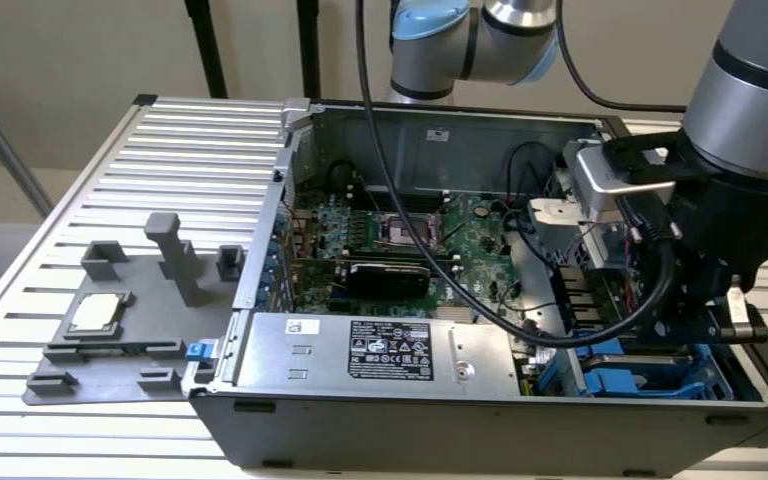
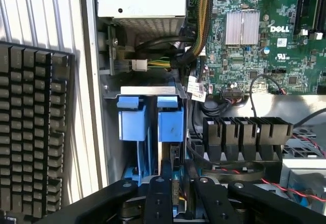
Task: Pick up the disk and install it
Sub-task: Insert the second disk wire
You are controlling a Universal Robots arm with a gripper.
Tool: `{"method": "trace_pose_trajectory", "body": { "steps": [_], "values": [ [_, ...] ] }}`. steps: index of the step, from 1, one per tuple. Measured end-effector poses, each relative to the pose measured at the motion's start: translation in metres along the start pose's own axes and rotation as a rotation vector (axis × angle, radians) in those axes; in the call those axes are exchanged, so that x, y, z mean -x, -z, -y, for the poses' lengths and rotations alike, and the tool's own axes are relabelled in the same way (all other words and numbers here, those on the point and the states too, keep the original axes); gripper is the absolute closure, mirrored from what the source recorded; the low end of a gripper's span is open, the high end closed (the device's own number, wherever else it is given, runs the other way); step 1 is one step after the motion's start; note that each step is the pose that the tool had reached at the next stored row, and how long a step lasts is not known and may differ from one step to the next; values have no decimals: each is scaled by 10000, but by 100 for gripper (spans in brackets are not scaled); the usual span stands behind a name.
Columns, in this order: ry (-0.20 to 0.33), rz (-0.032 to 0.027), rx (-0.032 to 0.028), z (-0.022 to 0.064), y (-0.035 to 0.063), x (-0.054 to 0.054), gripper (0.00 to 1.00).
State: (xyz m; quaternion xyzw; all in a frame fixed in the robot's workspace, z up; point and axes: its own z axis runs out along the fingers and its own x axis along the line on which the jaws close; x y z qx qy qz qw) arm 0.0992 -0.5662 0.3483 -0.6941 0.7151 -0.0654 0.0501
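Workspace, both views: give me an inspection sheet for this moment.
surface: slatted metal table carries an open computer case.
job's things: disk, blue-framed, stands edge-on in the drive bay.
clutter: grey fixture holding a small silver chip; keyboard beside the case.
grippers: gripper directly over the disk's edge, near the level of the case's rim.
cables: black arm cable loops into the case; wire bundle beside the power supply.
surroundings: black stand poles behind the table.
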Motion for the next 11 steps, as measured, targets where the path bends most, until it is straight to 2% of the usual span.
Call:
{"method": "trace_pose_trajectory", "body": {
  "steps": [4,11],
  "values": [
    [-4,17,0,-139,27,-7,75],
    [26,23,2,-148,28,-7,75]
  ]
}}
